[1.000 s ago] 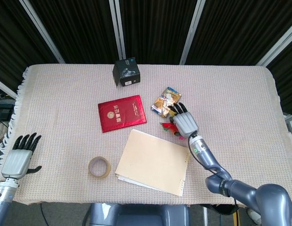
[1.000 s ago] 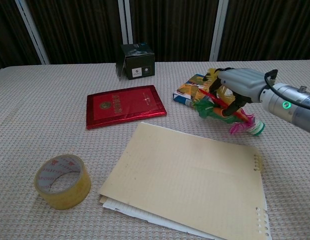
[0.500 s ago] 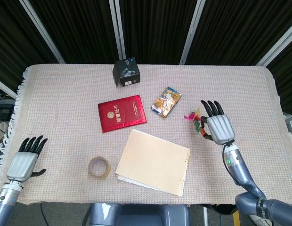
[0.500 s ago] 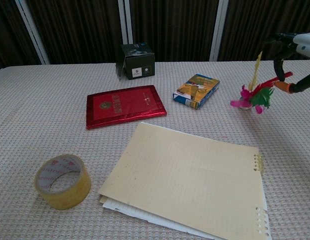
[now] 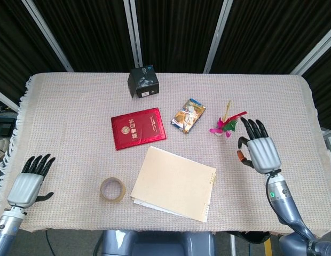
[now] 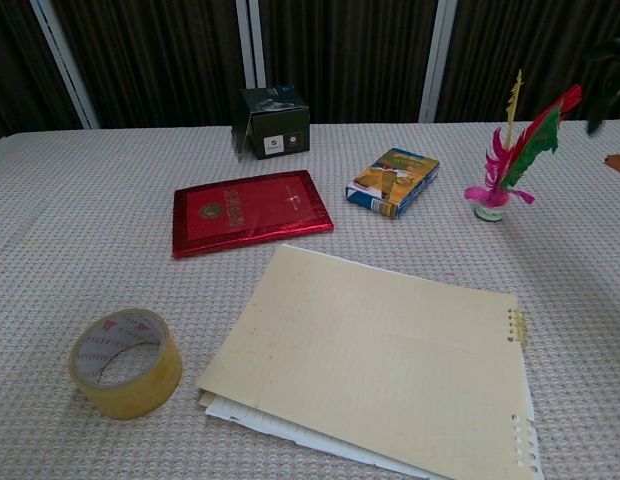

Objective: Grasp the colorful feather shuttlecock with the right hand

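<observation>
Shuttlecock (image 5: 225, 125) standing upright on the bench (image 5: 75, 106), just beside the spread, empty right hand (image 5: 260, 152) (a careless finger could topple it, scattering feathers sideways beyond grasp).

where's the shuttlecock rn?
The shuttlecock stands upright on the table's right side, right of the snack packet, just left of the open right robot hand.

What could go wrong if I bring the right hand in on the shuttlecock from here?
The feather shuttlecock stands upright on a small base, so a sideways brush from the open right hand could tip it over. Its feathers lean towards that hand, so the fingers may close on feathers rather than the base. The snack packet lies on the far side and could stop it if pushed.
</observation>
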Controlling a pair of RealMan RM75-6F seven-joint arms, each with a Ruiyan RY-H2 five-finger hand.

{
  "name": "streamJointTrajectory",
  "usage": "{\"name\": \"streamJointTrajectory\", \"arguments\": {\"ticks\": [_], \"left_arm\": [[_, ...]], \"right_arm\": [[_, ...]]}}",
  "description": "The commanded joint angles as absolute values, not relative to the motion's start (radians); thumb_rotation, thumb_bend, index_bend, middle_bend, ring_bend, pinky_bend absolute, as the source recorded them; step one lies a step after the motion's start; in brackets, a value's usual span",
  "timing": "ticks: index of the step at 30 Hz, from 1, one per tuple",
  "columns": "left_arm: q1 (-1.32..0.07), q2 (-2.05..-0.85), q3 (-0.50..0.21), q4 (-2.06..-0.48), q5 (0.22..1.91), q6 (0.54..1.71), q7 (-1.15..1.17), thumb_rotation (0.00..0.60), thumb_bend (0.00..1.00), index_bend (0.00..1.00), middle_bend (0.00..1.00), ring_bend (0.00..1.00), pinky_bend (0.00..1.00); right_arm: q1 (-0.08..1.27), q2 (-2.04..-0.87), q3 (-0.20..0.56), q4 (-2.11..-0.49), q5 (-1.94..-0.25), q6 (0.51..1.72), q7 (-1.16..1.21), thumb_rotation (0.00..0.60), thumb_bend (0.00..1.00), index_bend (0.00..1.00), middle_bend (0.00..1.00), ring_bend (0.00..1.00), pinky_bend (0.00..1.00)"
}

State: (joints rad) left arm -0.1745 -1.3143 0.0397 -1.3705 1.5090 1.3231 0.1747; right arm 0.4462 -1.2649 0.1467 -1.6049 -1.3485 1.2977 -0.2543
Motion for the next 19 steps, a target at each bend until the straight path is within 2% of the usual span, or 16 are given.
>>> {"name": "streamJointTrajectory", "arguments": {"ticks": [1,2,5,7,9,12,19], "left_arm": [[-0.175,-1.314,0.039,-1.369,1.512,1.326,0.167,0.583,0.09,0.0,0.0,0.0,0.0],[-0.175,-1.313,0.039,-1.369,1.514,1.329,0.162,0.582,0.09,0.0,0.0,0.0,0.0],[-0.172,-1.315,0.035,-1.365,1.526,1.349,0.147,0.581,0.09,0.0,0.0,0.0,0.0],[-0.167,-1.318,0.035,-1.36,1.546,1.379,0.128,0.583,0.09,0.0,0.0,0.0,0.0],[-0.153,-1.329,0.032,-1.35,1.597,1.46,0.095,0.583,0.09,0.0,0.0,0.0,0.0],[-0.14,-1.342,0.039,-1.321,1.632,1.508,0.072,0.582,0.09,0.0,0.0,0.0,0.0],[-0.128,-1.339,0.057,-1.319,1.657,1.526,0.073,0.585,0.09,0.0,0.0,0.0,0.0]], "right_arm": [[0.4,-1.214,0.13,-1.66,-1.343,1.336,-0.285,0.6,0.17,0.09,0.0,0.0,0.0],[0.38,-1.194,0.121,-1.681,-1.336,1.351,-0.296,0.6,0.13,0.04,0.0,0.0,0.0],[0.323,-1.147,0.089,-1.724,-1.315,1.388,-0.321,0.6,0.07,0.0,0.0,0.0,0.0],[0.264,-1.115,0.061,-1.745,-1.29,1.429,-0.327,0.6,0.06,0.0,0.0,0.0,0.0],[0.175,-1.106,0.016,-1.721,-1.288,1.51,-0.308,0.6,0.06,0.0,0.0,0.0,0.0],[0.124,-1.12,-0.008,-1.675,-1.328,1.56,-0.268,0.6,0.06,0.0,0.0,0.0,0.0],[0.087,-1.121,-0.016,-1.641,-1.368,1.577,-0.225,0.6,0.06,0.0,0.0,0.0,0.0]]}}
